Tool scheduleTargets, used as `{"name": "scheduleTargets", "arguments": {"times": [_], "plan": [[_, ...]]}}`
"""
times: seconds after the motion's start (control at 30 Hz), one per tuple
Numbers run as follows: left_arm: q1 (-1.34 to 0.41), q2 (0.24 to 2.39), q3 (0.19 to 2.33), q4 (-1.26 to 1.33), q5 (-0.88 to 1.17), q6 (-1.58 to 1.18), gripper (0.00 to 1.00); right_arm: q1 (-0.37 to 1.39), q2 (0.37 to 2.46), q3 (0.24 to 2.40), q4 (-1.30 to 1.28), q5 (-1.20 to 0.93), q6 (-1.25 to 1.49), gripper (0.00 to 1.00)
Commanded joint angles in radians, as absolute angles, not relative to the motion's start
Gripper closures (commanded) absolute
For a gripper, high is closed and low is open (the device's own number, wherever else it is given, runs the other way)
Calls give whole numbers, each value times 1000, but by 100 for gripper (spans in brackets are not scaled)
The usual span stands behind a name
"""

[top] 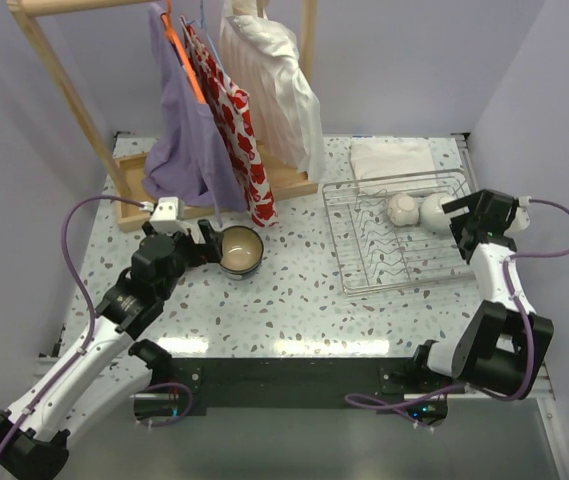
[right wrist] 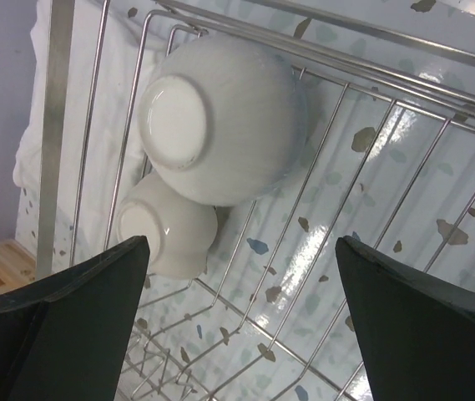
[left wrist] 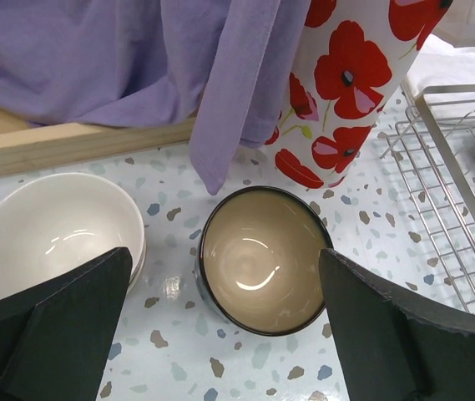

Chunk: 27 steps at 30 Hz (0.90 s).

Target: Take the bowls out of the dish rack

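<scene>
The silver wire dish rack [top: 394, 262] stands at the right of the table with two white bowls in its far end, a cream one [top: 402, 208] and a white one [top: 434, 210]. In the right wrist view both bowls lie on their sides, bases showing, the larger [right wrist: 220, 117] above the smaller [right wrist: 170, 234]. My right gripper [top: 460, 222] [right wrist: 241, 317] hangs open just right of them, touching neither. On the table left of the rack sit a dark-rimmed beige bowl [left wrist: 262, 259] [top: 241, 250] and a white bowl [left wrist: 58, 234]. My left gripper [left wrist: 224, 334] [top: 207, 243] is open above them, holding nothing.
A wooden clothes rack [top: 74, 110] with a purple garment [top: 189, 140], a red poppy-print cloth [left wrist: 346, 83] and a white garment [top: 274, 80] stands at the back, its cloths hanging close behind the two table bowls. A folded white cloth [top: 392, 157] lies behind the dish rack.
</scene>
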State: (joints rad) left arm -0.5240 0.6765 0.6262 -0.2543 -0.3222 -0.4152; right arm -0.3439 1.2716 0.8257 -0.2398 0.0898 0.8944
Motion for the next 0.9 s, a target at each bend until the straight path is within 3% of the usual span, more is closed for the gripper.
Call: {"name": "scheduleTargets", "arguments": {"times": [0.0, 0.87], "plan": [[-511, 666, 624, -198, -331, -388, 0, -350, 1311, 827, -141, 179, 963, 1], [-477, 706, 614, -173, -291, -387, 1, -350, 1465, 746, 110, 159, 1184, 1]]}}
